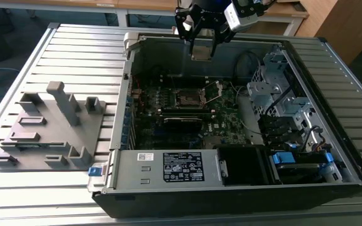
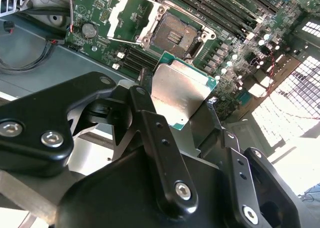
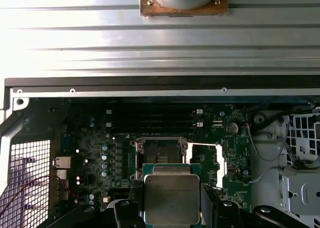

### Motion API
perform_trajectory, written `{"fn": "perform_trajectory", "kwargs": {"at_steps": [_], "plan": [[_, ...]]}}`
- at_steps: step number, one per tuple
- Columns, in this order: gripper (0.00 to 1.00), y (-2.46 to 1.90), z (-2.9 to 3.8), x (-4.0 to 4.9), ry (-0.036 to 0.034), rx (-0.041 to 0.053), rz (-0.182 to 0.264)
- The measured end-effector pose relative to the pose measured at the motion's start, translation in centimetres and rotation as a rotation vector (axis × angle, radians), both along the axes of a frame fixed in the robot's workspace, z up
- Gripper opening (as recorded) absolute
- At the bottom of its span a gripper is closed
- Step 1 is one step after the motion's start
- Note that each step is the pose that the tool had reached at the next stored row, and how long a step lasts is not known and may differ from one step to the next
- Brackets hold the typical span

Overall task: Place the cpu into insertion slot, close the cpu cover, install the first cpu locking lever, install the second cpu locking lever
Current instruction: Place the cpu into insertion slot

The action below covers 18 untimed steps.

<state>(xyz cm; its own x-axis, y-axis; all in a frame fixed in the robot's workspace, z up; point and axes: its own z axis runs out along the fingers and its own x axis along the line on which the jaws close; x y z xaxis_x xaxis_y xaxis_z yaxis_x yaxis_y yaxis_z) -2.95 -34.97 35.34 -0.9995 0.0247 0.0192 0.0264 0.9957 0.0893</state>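
Note:
My gripper (image 1: 201, 51) hangs above the far wall of the open computer case, shut on the cpu (image 1: 201, 53). Both wrist views show the cpu (image 2: 179, 93) (image 3: 171, 198) as a dull grey square on a green base, clamped by its edges between black fingers (image 2: 144, 95). The insertion slot (image 1: 189, 98) (image 2: 176, 35) (image 3: 159, 155) lies bare on the green motherboard, below and ahead of the chip, its dark centre exposed. The cpu cover (image 1: 214, 92) (image 2: 131, 15) (image 3: 206, 160) is swung open beside the slot, a silver frame with a cut-out middle.
A grey power supply box (image 1: 168, 167) fills the case's near side, and a metal drive cage (image 1: 282, 94) with cables stands on the exterior view's right. Long black memory slots (image 3: 150, 120) run beside the socket. A grey fixture plate (image 1: 49, 127) lies on the slatted table to the left.

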Motion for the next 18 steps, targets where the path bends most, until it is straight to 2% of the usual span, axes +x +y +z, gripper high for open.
{"fn": "perform_trajectory", "kwargs": {"at_steps": [18], "plan": [[0.54,0.0,-0.36,0.0,-0.0001,0.0002,0.0]]}}
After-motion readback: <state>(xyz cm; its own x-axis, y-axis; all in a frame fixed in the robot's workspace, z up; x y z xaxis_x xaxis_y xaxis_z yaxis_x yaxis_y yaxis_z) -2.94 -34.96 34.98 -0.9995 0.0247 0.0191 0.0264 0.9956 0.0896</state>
